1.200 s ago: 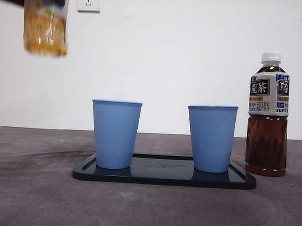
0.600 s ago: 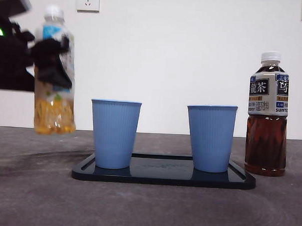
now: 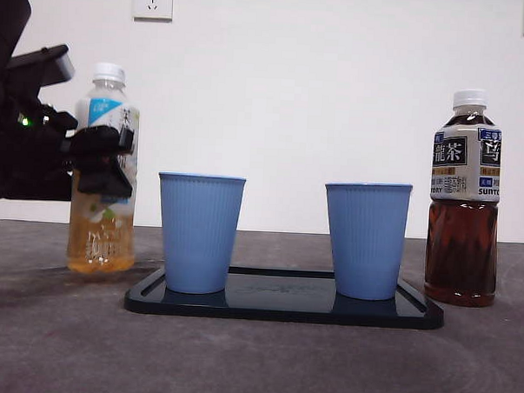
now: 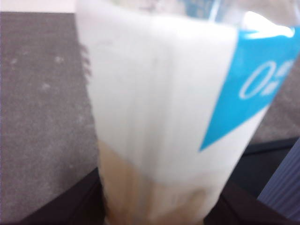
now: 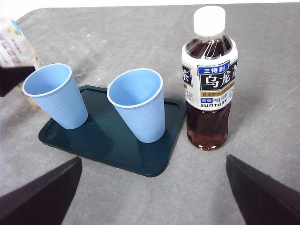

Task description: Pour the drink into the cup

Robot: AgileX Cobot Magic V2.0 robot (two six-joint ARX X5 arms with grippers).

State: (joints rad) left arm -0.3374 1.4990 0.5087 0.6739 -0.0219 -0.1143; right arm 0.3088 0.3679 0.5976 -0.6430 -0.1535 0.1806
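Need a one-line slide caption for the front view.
Left claw grips a pale tea bottle beside two blue cups on a dark tray; oolong bottle stands opposite.

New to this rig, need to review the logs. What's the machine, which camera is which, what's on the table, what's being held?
It is a two-armed table robot; each arm ends in a two-jaw gripper.

The front view looks level across the table from low down. The other two pictures come from cameras on each wrist.

On the table a dark tray carries two blue cups, which look empty. A capped dark tea bottle stands beside the tray.

The left gripper clamps a capped bottle of pale yellow drink, upright, its base at the table by the tray's other end. That bottle fills the left wrist view. The right gripper is open, holding nothing, back from the dark tea bottle.
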